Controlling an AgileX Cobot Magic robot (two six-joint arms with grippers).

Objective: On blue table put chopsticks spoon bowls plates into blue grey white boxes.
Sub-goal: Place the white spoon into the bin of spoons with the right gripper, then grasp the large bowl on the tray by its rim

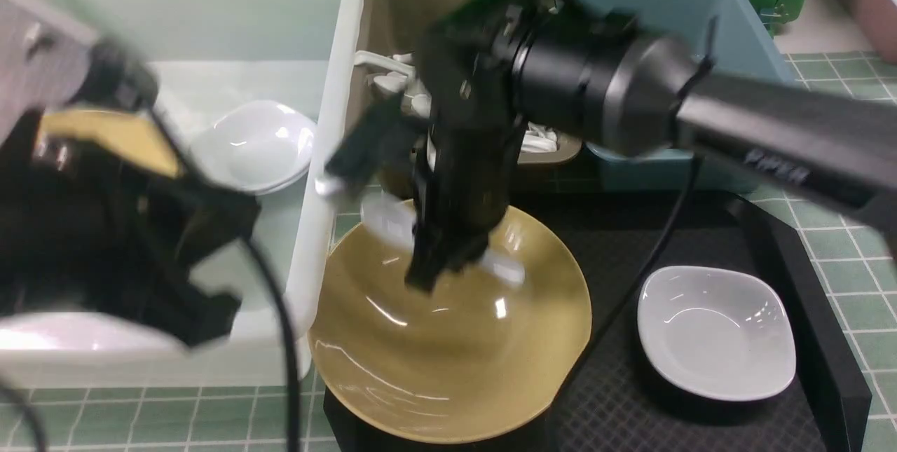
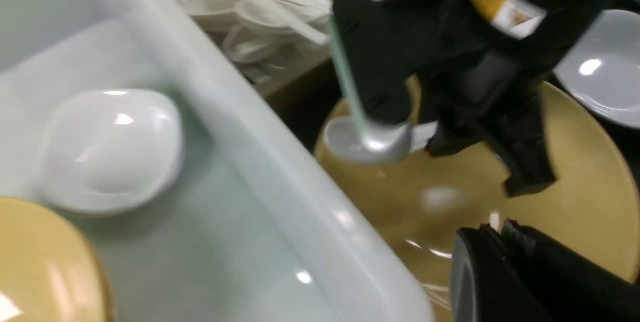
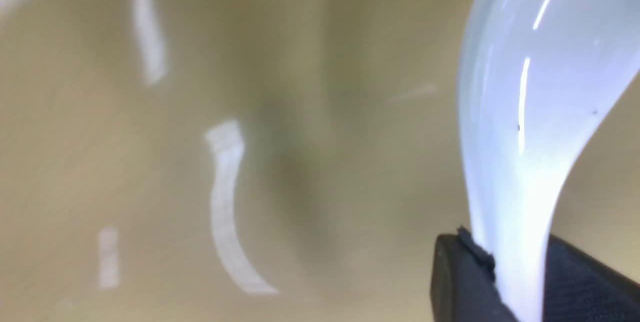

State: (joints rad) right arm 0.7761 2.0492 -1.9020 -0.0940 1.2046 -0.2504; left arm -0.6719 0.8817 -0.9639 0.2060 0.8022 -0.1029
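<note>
Right gripper (image 1: 445,266): pinches the white spoon (image 1: 389,224) by the handle, pads (image 3: 465,282) pressed against both sides of it; hangs low over the tan bowl (image 1: 448,361), with the scoop toward the white box (image 1: 336,52). Cannot tell whether the spoon touches the bowl. Left gripper (image 2: 495,232): pressed together, grips nothing visible; hovers above the white box, blurred in the front view. Bowl: sits at the left edge of the black tray (image 1: 701,417), reaches to the tray's near edge, rim just beside the white box's wall. White plate (image 1: 715,329): lies flat near the tray's right edge, well apart from the bowl. Tray: rests on the blue table (image 1: 841,263). White box: stands on the table beside the tray's left edge; holds a second white plate (image 1: 256,144) and, in the left wrist view, part of a second tan bowl (image 2: 40,262) near that plate. Grey-brown box (image 1: 392,17): stands just past the tray's far edge, next to the white box; holds a heap of white spoons (image 2: 260,7). Blue box (image 1: 701,17): stands to the right of the grey-brown box, also at the tray's far edge; inside mostly hidden by the right arm.
</note>
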